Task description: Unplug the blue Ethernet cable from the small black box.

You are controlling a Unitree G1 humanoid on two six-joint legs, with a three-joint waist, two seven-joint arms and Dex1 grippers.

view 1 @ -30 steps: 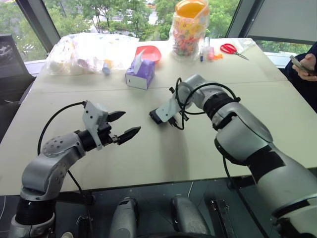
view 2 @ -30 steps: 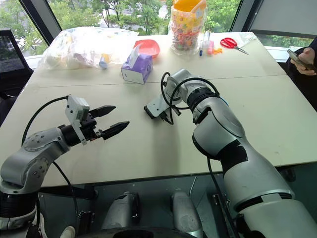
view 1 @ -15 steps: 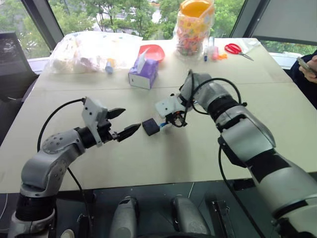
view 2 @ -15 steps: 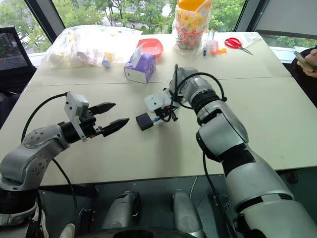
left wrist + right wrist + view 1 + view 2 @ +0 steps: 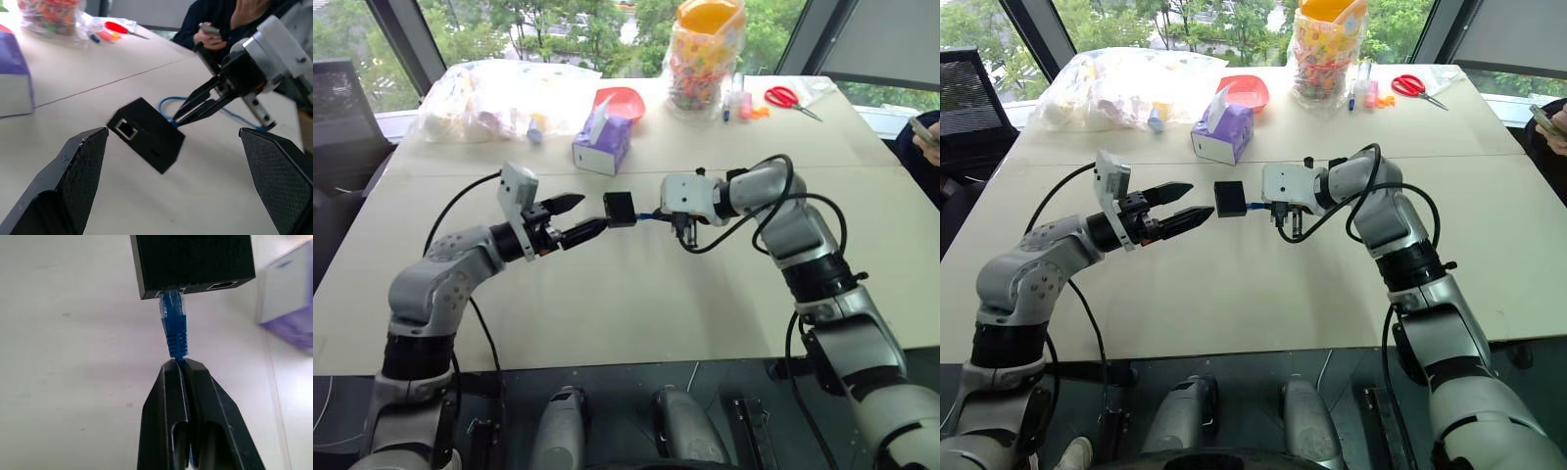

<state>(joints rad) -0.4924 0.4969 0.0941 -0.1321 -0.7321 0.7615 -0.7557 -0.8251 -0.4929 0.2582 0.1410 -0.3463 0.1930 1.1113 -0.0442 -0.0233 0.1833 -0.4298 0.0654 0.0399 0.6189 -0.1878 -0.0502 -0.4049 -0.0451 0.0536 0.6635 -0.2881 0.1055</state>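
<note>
Black box (image 5: 620, 208) is hanging mid-frame above the table (image 5: 636, 304), dangling off the blue cable (image 5: 174, 328), plug still seated in its port. Right gripper (image 5: 178, 363) is pinching that cable just behind the plug boot, jaws clamped together on it. Left gripper (image 5: 578, 217) is sitting just left of the box, jaws wide apart, lower fingertip (image 5: 1203, 213) nearly touching the box's left face; a spare port is facing it in the left wrist view.

Whole near half of the table, lower frame, is bare, so plenty of room. Clutter is keeping to the far edge, top of frame: purple tissue box (image 5: 603, 147) closest behind the black box, red bowl (image 5: 619, 102) behind that, clear bag (image 5: 499, 98) of mixed items upper left, jar (image 5: 706, 54) of colourful pieces top centre with an orange lid, scissors (image 5: 791, 98) upper right. A person's hand with a phone (image 5: 926, 132) is at the right edge.

Versus a second ago: the box was lying on the table under the right gripper; now it's lifted and swung left, and the left gripper has come up and in toward it.
</note>
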